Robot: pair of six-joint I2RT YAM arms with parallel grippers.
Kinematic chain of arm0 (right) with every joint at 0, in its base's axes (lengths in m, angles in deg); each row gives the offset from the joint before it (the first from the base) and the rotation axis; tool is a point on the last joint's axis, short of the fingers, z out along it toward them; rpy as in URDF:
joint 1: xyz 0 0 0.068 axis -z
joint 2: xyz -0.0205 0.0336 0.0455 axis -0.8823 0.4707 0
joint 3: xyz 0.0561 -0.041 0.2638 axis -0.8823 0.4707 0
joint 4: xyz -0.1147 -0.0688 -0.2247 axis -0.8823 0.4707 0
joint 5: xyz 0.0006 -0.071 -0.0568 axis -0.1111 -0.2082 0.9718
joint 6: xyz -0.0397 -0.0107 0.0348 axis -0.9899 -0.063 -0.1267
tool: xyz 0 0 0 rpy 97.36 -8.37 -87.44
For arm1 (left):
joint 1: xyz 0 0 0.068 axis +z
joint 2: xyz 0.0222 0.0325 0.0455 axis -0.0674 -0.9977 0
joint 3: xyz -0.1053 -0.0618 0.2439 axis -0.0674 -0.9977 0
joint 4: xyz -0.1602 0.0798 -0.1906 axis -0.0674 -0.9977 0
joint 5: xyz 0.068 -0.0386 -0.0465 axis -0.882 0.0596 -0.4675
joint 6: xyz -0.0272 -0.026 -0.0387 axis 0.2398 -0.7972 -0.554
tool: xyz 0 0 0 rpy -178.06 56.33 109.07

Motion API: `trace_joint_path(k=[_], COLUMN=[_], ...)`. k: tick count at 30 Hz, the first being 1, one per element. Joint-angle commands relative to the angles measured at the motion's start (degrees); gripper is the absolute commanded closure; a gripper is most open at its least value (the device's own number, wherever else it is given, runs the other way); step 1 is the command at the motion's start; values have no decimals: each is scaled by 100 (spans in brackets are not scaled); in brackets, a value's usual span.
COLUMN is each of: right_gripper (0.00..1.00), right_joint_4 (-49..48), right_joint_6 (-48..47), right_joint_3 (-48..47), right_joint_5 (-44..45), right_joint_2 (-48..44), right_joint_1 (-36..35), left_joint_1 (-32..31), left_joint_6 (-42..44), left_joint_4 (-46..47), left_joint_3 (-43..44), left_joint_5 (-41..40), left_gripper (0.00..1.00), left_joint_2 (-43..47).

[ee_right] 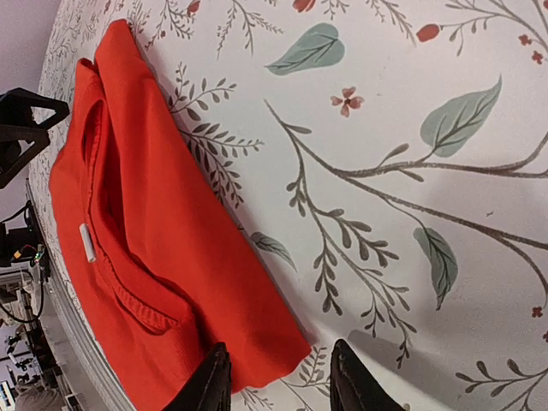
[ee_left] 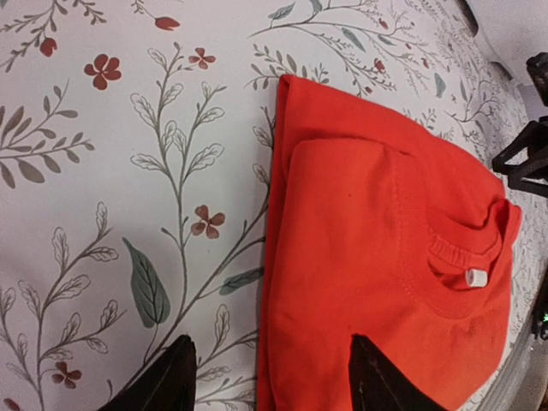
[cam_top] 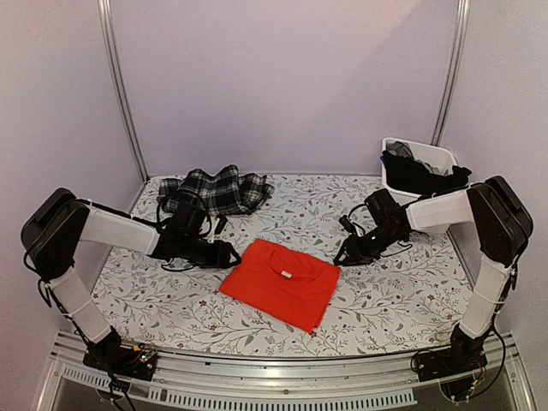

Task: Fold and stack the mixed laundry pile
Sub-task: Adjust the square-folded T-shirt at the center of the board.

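Observation:
A folded orange-red shirt (cam_top: 281, 282) lies flat in the middle of the floral tablecloth (cam_top: 402, 282). My left gripper (cam_top: 231, 253) hovers at its left side. In the left wrist view the shirt (ee_left: 377, 257) has its folded edge running between the fingers of the open left gripper (ee_left: 270, 342), and nothing is held. My right gripper (cam_top: 344, 255) is at the shirt's upper right corner. The right wrist view has that corner of the shirt (ee_right: 145, 223) between the jaws of the open right gripper (ee_right: 279, 347), ungripped. A black-and-white plaid garment (cam_top: 216, 190) lies crumpled at the back left.
A white plastic bin (cam_top: 417, 150) stands at the back right with dark garments (cam_top: 421, 174) hanging over its edge. Metal frame posts rise at both back corners. The table's near edge has a metal rail (cam_top: 282, 370) between the arm bases.

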Motion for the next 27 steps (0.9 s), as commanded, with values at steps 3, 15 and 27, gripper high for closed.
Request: trace_joint_path(k=[3,15,27], right_gripper=[84,57,58], right_joint_4=[131,547,568], right_joint_6=[-219,-449,-677], right_joint_3=[-165,-1074,-444], right_joint_5=[64,1131,29], right_joint_2=[445,-141,-293], right_joint_1=[-123,-46,-117], left_joint_1=[15,34,30], left_joint_6=[63,128,348], left_joint_4=[206,500,600], left_joint_3=[239,515,1315], left_joint_5=[109,154,344], left_gripper=[41,44,49], left_joint_2=[-185,-409,-1166])
